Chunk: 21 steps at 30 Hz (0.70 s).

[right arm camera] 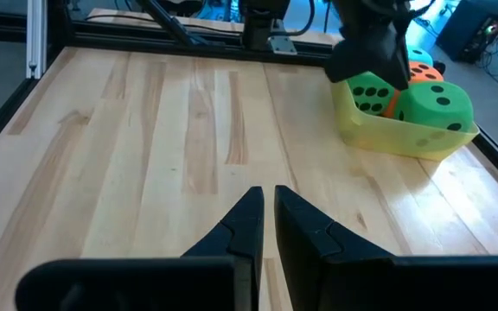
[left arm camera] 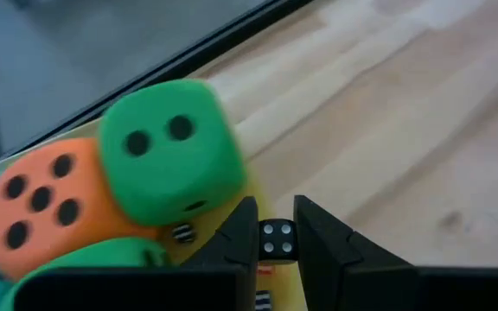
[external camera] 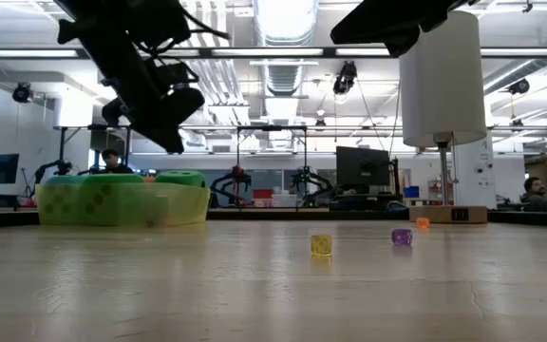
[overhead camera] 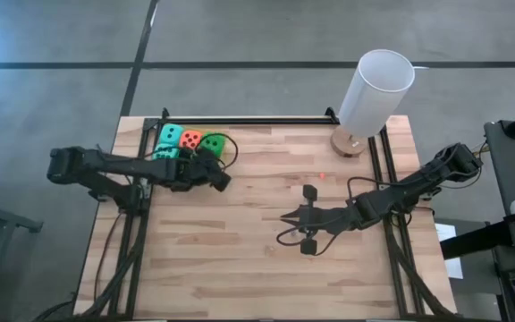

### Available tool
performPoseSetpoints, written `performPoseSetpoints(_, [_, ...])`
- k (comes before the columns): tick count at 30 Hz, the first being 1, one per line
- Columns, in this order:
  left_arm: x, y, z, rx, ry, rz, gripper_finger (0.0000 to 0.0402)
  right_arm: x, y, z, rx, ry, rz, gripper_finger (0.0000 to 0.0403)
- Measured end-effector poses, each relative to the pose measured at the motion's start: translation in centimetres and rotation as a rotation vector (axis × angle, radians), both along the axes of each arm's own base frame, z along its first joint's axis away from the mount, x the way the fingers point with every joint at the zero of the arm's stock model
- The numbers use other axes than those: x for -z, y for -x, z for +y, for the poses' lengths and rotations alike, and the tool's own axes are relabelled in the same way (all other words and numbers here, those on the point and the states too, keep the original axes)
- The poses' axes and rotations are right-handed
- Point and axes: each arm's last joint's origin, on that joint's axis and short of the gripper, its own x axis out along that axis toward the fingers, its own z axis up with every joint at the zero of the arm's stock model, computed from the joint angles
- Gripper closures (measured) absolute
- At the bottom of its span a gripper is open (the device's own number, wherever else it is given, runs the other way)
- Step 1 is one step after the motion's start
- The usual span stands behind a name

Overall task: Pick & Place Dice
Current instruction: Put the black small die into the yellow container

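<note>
my left gripper, above the yellow tray at the table's far left corner, pinches a small black die between its fingers. in the tray lie the big dice: teal, orange, green. my right gripper hangs at mid-table, fingers nearly together, holding nothing. three tiny dice, yellow, purple and orange, sit on the wood.

Robotics lab, other robot arms behind (open-plan), monitors, ceiling ducts
</note>
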Motion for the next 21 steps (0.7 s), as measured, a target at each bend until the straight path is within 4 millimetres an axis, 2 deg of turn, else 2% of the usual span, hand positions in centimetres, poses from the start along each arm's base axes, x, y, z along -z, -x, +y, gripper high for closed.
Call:
performPoseSetpoints(10, [0.3, 1.0, 2.5, -0.093, 0.046, 0.054, 0.0346, -0.6, 0.3, -0.1, -0.001, -0.009, -0.022, 0.0374])
performPoseSetpoints(21, [0.4, 1.0, 2.7, -0.084, 0.08, 0.05, 0.0345, -0.8, 0.4, -0.1, -0.003, -0.01, -0.027, 0.0374])
